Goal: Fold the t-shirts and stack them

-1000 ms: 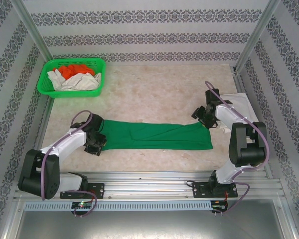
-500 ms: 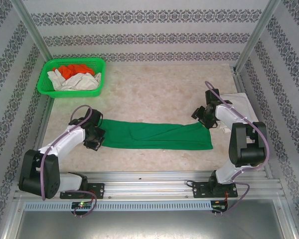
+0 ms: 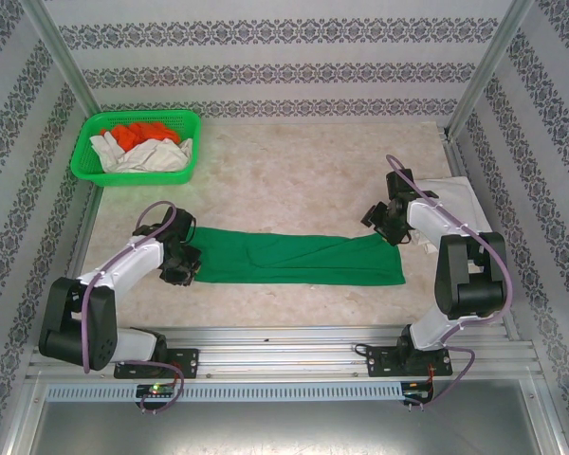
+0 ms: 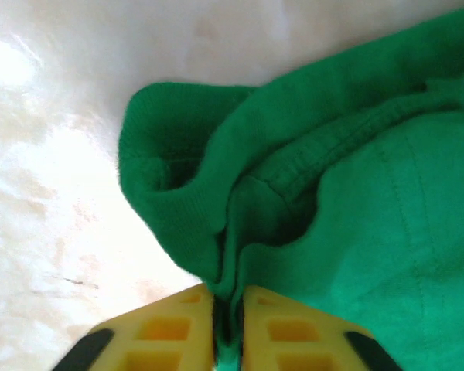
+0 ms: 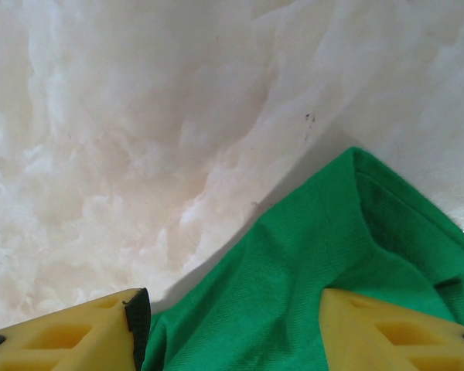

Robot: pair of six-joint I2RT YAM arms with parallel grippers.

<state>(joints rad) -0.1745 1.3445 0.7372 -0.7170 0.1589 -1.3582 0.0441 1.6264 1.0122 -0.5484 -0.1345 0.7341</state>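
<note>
Cloth of a solid dark green short-sleeved t-shirt lies as a long folded band across the near middle of the pale marbled table, one end by each arm, likely so it can be doubled end to end. The left gripper is pinched tight on the bunched edge at the band's left end; the right gripper gapes wide astride the far right corner, gripping nothing.
</note>
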